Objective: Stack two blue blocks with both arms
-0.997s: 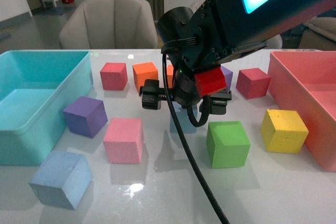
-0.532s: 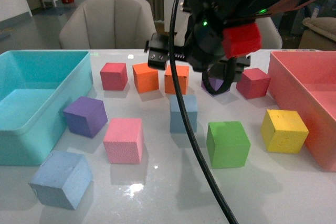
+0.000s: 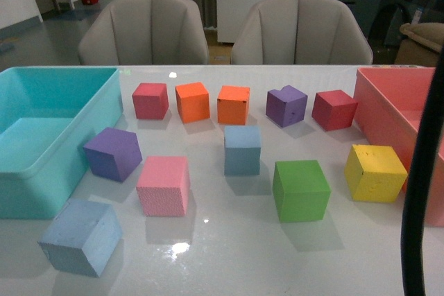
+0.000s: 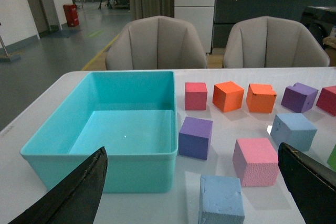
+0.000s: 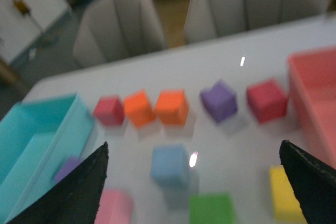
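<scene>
A white glossy bench [image 3: 229, 254] stands in an open room, with two pale padded chairs [image 3: 142, 29] at its far edge. A teal tub [image 3: 41, 192] sits at the left of the bench and a pink tub [image 3: 388, 112] at the right.

The first blue block [image 3: 242, 149] stands flat near the middle of the bench, apart from its neighbours: a green block [image 3: 300, 190] to its near right and a pink block [image 3: 164, 184] to its near left. The second blue block [image 3: 80, 236] rests at the near left corner, turned at an angle, just in front of the teal tub. The two blue blocks are well apart and neither is stacked.

The far row, from left to right, holds a red block [image 3: 150, 100], two orange blocks [image 3: 192, 100], a purple block [image 3: 286, 105] and a dark red block [image 3: 334, 109]. A second purple block [image 3: 113, 152] lies beside the teal tub. A yellow block [image 3: 374, 172] lies beside the pink tub.

The right claw shows as a dark blur at the top right of the front view; a black cable [image 3: 420, 192] crosses the view's right edge. The left claw [image 4: 190, 150] is spread wide and holds nothing; its black fingers [image 4: 73, 192] frame the teal tub and both blue blocks from above the bench. The right claw [image 5: 192, 147] is likewise spread wide and empty, high over the bench. Its view is blurred, with the first blue block between its fingers [image 5: 79, 192] but well below them.
</scene>
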Robot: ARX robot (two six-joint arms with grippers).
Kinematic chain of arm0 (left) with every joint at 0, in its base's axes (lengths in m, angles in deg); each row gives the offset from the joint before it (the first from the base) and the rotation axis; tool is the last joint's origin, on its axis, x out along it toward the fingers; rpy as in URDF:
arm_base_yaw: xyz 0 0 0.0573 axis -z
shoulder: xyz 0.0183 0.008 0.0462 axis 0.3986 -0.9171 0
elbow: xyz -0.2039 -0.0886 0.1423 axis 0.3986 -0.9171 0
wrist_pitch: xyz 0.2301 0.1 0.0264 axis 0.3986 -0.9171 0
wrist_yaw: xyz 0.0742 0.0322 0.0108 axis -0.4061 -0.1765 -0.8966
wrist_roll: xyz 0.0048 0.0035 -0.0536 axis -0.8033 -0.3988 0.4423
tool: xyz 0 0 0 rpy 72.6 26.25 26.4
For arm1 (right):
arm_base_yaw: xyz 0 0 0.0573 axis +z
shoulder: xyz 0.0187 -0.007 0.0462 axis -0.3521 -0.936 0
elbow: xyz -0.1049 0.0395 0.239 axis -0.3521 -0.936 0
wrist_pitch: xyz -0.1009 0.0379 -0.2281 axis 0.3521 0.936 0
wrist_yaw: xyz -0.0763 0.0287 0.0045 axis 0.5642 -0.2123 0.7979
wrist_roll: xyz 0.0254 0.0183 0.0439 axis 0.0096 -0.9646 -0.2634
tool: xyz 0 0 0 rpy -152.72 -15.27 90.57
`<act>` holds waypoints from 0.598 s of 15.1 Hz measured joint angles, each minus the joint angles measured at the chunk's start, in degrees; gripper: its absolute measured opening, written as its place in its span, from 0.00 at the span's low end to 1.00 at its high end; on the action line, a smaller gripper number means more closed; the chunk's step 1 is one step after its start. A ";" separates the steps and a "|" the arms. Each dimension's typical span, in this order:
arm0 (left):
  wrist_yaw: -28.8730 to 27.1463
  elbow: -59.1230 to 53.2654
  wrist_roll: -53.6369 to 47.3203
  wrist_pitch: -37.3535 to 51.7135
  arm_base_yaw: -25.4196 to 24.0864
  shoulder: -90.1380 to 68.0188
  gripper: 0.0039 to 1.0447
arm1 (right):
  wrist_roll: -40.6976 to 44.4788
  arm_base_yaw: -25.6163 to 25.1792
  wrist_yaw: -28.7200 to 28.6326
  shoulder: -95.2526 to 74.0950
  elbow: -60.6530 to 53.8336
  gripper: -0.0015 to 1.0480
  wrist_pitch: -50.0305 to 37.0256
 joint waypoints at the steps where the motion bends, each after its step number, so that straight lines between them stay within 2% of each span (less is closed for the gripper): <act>1: 0.02 0.00 0.00 0.02 0.00 0.00 0.94 | 8.07 -1.29 6.97 7.41 -8.26 0.78 -11.93; 2: 0.00 0.00 0.00 0.00 0.00 0.00 0.94 | 13.88 -4.26 6.73 15.98 -14.12 0.66 -10.93; 3: 0.00 0.00 0.00 0.00 0.00 0.00 0.94 | 17.35 -8.24 4.15 25.55 -20.59 0.52 -6.43; 5: 0.00 0.00 0.00 0.00 0.00 0.00 0.94 | 19.50 -14.82 -3.39 39.56 -28.22 0.29 2.49; 6: 0.00 0.00 0.00 0.00 0.00 0.00 0.94 | 19.89 -18.93 -7.21 45.51 -30.38 0.20 5.68; 7: -0.04 0.00 0.02 0.00 0.00 0.00 0.94 | 20.02 -21.27 -8.26 50.84 -32.35 0.12 7.39; 8: 0.02 0.00 0.00 0.00 0.00 0.00 0.94 | 20.57 -21.31 -8.85 55.17 -33.73 0.02 7.08; 9: 0.00 0.00 0.00 0.02 0.00 0.00 0.94 | 20.52 -20.96 -9.42 56.13 -34.27 0.02 6.91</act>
